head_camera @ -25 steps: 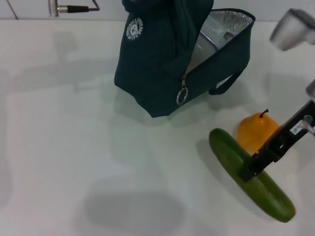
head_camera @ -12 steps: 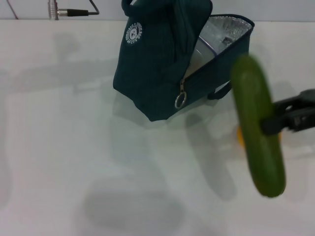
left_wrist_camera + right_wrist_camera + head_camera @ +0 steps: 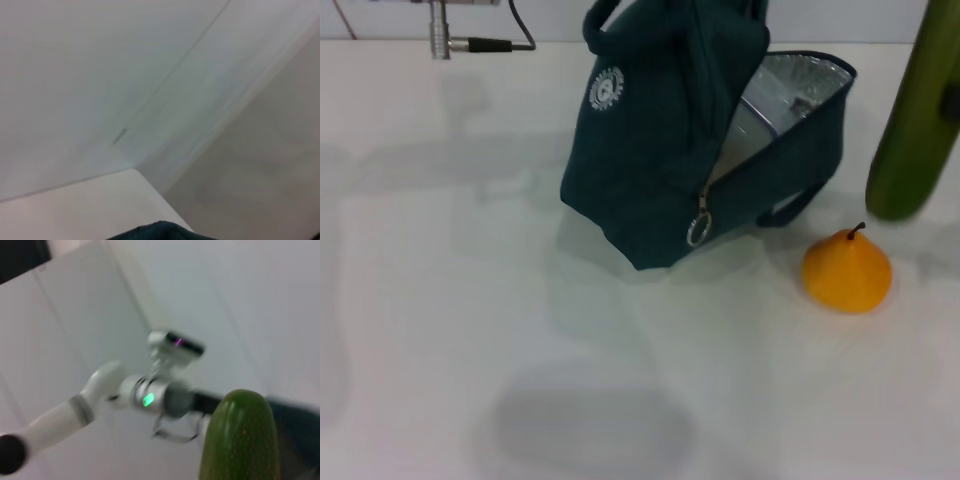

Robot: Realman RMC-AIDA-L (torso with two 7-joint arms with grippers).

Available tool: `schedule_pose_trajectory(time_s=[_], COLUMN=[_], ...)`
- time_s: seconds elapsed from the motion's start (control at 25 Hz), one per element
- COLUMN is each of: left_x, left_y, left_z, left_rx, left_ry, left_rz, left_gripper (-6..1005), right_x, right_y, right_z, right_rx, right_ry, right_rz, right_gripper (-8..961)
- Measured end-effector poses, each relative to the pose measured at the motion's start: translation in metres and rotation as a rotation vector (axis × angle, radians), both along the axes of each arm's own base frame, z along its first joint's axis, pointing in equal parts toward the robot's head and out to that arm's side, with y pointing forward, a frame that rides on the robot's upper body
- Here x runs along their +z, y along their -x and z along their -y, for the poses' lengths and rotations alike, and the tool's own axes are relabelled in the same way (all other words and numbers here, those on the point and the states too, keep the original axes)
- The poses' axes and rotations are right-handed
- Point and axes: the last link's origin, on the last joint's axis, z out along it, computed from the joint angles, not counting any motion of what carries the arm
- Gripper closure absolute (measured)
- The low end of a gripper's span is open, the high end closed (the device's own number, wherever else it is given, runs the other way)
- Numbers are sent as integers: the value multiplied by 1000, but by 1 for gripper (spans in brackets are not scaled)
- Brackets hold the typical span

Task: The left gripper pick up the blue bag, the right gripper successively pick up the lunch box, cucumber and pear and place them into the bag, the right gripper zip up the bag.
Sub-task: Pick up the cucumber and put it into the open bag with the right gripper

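Cucumber point(image 3: 915, 115) upright in the air beside the blue bag point(image 3: 690, 130), held by the right gripper.

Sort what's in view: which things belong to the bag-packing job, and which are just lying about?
Job:
blue bag, unzipped
cucumber, held in the air by the right gripper
pear, on the table
left gripper, by the bag
clear shape inside the bag, probably the lunch box

Lying about:
nothing
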Motion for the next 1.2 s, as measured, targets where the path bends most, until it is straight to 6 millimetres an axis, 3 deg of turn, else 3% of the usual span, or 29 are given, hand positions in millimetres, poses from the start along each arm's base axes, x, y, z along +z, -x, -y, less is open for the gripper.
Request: schedule_pose_trajectory(time_s=[0.16, 0.4, 0.8, 1.2], left_x=[-3, -7, -9, -9], left_y=[-2, -4, -6, -6], left_z=[4, 7, 6, 5], left_rx=[7, 20, 27, 39], left_ry=[38, 63, 81, 90], left_rz=[14, 42, 69, 95], left_gripper=[947, 947, 947, 947], right_x=[-5, -25, -57, -106], right_y=[-6, -2, 14, 7], right_z=[-6, -12, -25, -20], right_rx=[25, 89, 162, 102], right_ry=[-226, -416, -513, -532], right_rz=[-48, -92, -187, -183], right_gripper=[351, 351, 352, 350])
